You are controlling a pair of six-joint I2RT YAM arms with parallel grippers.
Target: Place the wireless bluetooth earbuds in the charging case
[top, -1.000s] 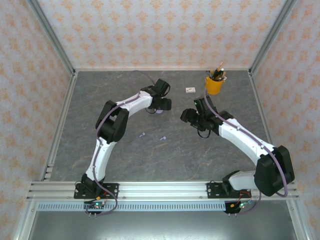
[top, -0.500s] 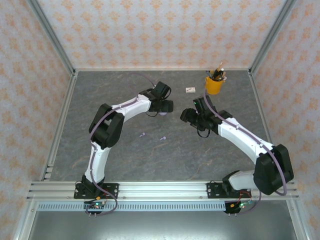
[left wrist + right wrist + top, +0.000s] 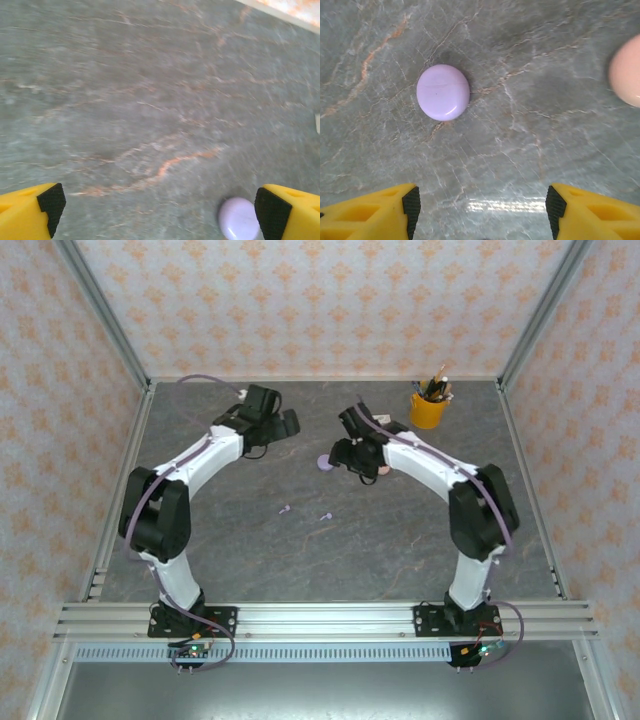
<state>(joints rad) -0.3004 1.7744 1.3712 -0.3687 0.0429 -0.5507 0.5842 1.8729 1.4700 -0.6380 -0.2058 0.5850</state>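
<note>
A closed lilac charging case (image 3: 324, 462) lies at the table's middle rear. Two tiny lilac earbuds (image 3: 285, 509) (image 3: 325, 516) lie loose on the table in front of it. My left gripper (image 3: 287, 424) is open and empty, up and to the left of the case. In the left wrist view the lilac case (image 3: 238, 225) sits just inside the right fingertip (image 3: 271, 212). My right gripper (image 3: 343, 454) hovers open just right of the case. In the right wrist view the lilac case (image 3: 443, 92) lies ahead, a pale pink case (image 3: 626, 77) at the right edge.
A yellow cup (image 3: 428, 410) of pens stands at the back right. Patterned walls and metal rails enclose the grey marble table (image 3: 250, 550).
My left gripper has opened wide, let go of the lilac case and swung back to the left. The right arm has swung left over the two cases.
</note>
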